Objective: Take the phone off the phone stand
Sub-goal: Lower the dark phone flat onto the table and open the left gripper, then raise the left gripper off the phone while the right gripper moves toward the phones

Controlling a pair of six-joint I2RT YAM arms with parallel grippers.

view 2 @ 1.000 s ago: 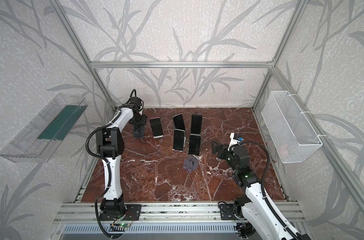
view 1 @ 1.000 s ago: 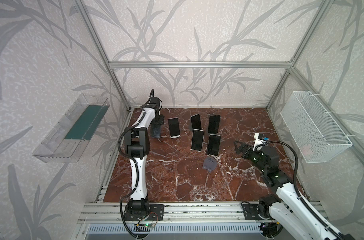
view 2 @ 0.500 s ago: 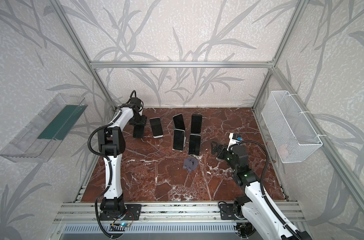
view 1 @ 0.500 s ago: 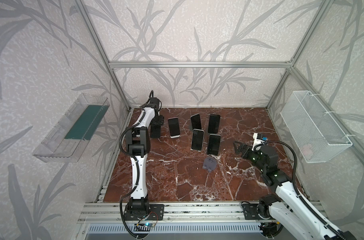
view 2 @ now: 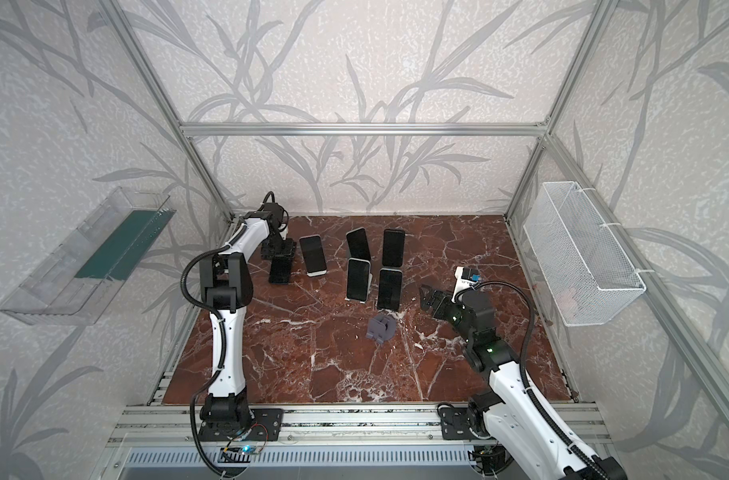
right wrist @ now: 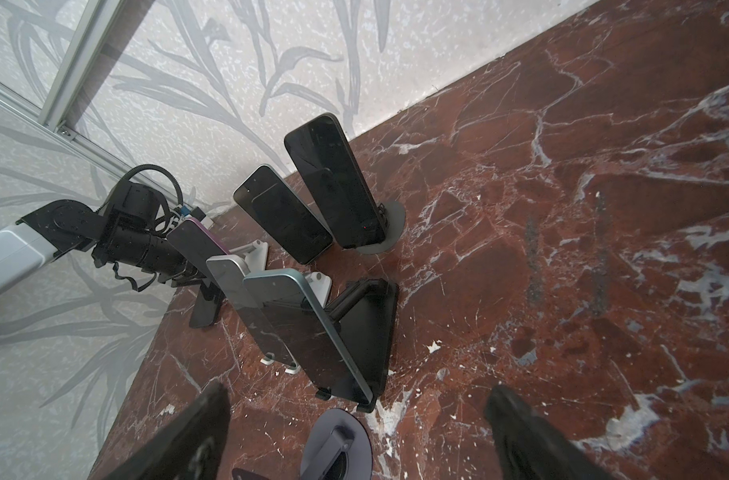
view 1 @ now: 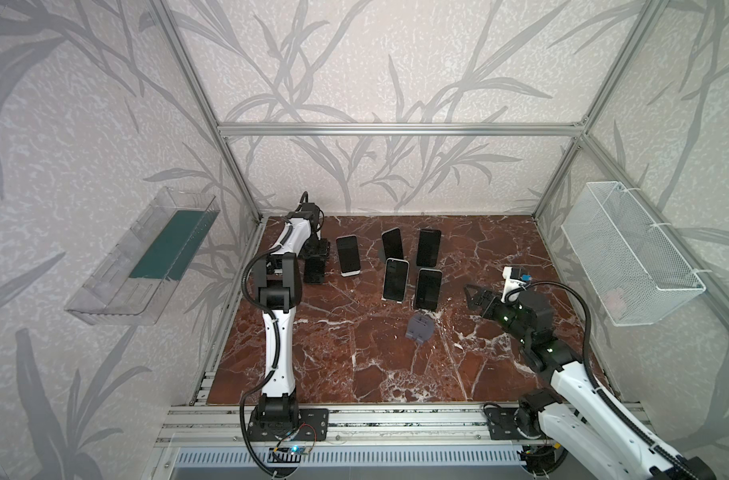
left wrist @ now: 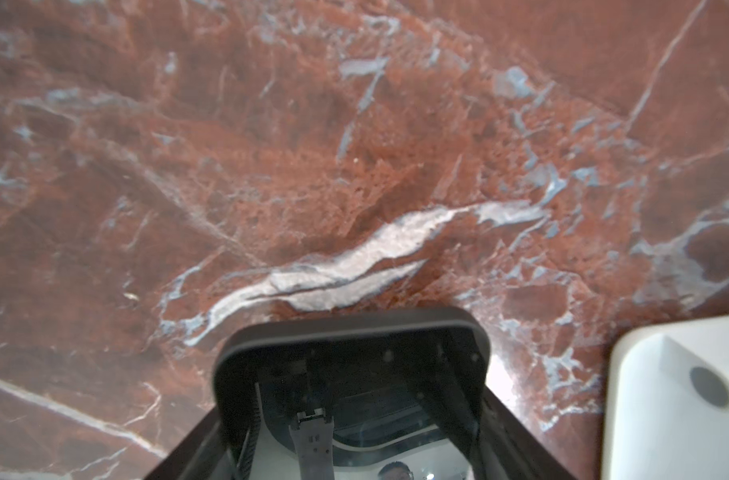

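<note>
Lowered phone (view 1: 314, 273), snug in left hand (view 1: 315, 259)

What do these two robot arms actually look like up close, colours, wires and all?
Both the left arm and right arm have smooth white link shells joined by boxy black joints, with a ribbed black cable looped outside each. The left gripper and right gripper are black; small green lights glow on the right arm.

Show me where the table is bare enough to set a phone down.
Widest bare patch: the front of the table, between the empty grey stand and the front rail. The back right corner, between the phones on stands and the table's right edge, is also bare. Crowded: back centre, where five stand close, plus a dark phone at the left edge.
</note>
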